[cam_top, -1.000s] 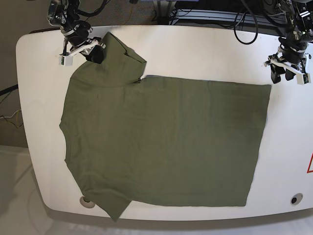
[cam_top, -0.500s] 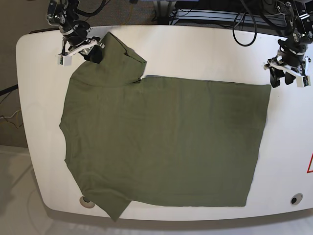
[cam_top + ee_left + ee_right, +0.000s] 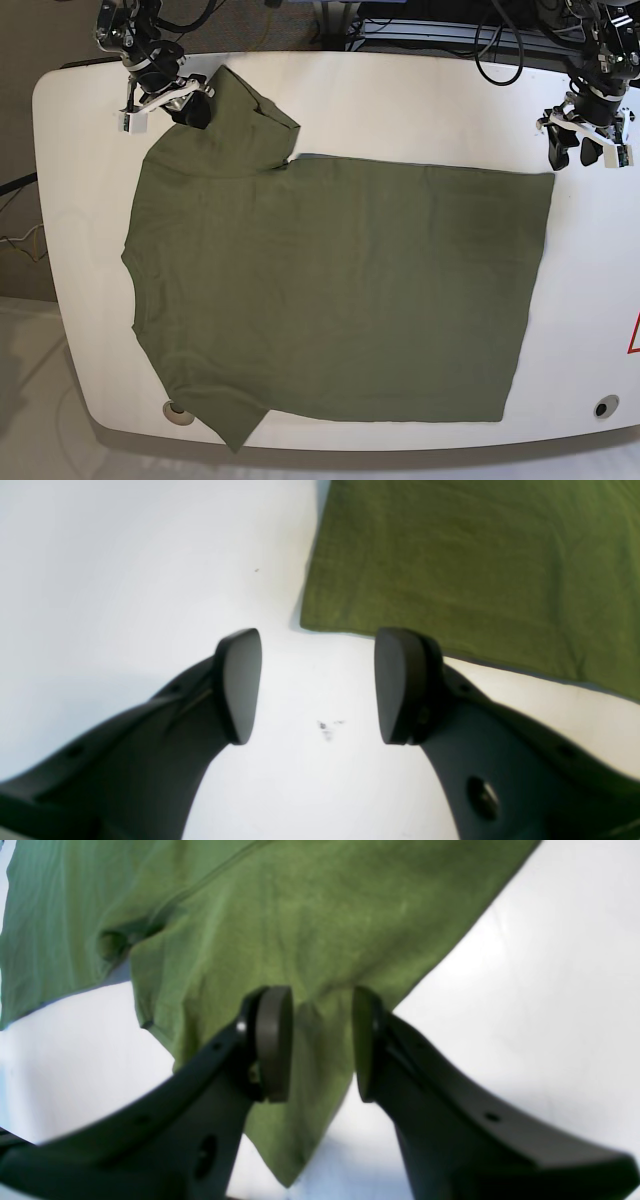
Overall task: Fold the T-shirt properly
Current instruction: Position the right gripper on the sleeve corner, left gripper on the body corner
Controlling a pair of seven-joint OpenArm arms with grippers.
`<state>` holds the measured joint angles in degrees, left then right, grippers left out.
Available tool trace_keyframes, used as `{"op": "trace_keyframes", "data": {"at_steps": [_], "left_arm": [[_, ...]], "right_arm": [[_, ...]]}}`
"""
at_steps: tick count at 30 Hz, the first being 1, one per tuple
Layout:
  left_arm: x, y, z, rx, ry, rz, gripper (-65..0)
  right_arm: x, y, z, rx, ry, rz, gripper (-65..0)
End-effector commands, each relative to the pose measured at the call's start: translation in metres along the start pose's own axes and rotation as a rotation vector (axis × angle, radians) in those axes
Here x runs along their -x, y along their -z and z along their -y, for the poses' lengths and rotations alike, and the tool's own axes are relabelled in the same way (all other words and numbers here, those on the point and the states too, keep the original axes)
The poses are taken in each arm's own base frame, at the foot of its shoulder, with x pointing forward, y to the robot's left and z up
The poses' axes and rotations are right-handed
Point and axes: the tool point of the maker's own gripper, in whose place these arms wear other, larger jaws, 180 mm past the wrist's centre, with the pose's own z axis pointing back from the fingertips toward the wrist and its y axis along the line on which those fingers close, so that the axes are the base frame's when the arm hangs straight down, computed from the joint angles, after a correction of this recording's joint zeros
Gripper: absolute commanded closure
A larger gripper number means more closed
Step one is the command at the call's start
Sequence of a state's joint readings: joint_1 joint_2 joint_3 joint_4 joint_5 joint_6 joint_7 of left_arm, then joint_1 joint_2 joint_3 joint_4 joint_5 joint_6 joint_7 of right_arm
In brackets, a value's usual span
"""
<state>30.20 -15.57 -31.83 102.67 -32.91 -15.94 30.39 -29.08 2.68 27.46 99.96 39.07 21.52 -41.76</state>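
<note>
I see my left gripper spread, the T-shirt corner just ahead of its jaws. My right gripper stands parted, sleeve cloth between the jaws, not pinched.

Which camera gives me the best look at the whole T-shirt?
The base view: the T-shirt lies spread on the table, outline complete. The left wrist view shows only one corner; the right wrist view shows a sleeve between open jaws.
</note>
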Motion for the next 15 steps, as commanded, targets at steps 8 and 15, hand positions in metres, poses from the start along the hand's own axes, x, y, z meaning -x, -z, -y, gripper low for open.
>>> {"op": "trace_keyframes", "data": {"at_steps": [8, 15], "left_arm": [[-0.025, -0.001, -0.01, -0.028, 0.007, 0.068, -34.4], [-0.029, 0.012, -0.008, -0.018, -0.02, 0.073, -34.3]], "right_arm": [[-0.002, -0.003, -0.001, -0.005, -0.011, 0.005, -19.4], [-0.003, -0.004, 0.0, -0.004, -0.013, 0.006, -19.1]]}}
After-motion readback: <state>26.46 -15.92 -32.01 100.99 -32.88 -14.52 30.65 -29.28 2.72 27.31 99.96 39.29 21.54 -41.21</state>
